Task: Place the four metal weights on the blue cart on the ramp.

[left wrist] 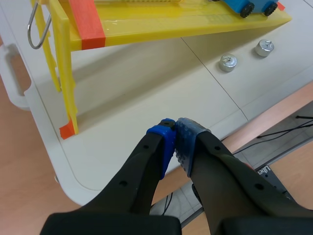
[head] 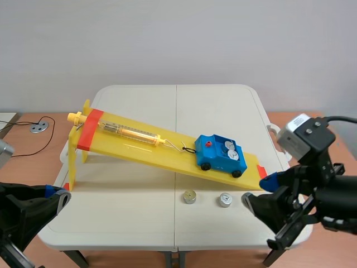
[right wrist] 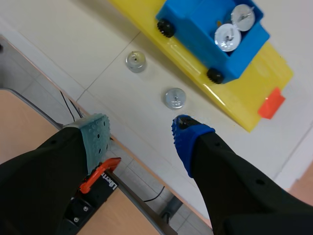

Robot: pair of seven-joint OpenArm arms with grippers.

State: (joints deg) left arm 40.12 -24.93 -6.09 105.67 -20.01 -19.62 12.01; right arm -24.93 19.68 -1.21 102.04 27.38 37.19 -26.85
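Observation:
The blue cart [head: 221, 154] stands low on the yellow ramp [head: 167, 148], with two metal weights [right wrist: 229, 30] inside it. Two more weights lie on the white table in front of the ramp: one [head: 190, 196] on the left, one [head: 225, 200] on the right. My right gripper [head: 258, 191] is open, hovering near the table's front right, just right of the nearer weight [right wrist: 174, 98]. My left gripper [left wrist: 174, 136] is shut on nothing, over the table's front left corner, far from the weights [left wrist: 228, 62].
A spring scale [head: 128, 132] lies along the ramp, hooked to the cart. Orange-red pieces [head: 89, 129] mark the ramp's top and foot. The ramp's yellow leg [left wrist: 66, 83] stands ahead of my left gripper. The table edge [right wrist: 122, 147] runs beneath my right gripper.

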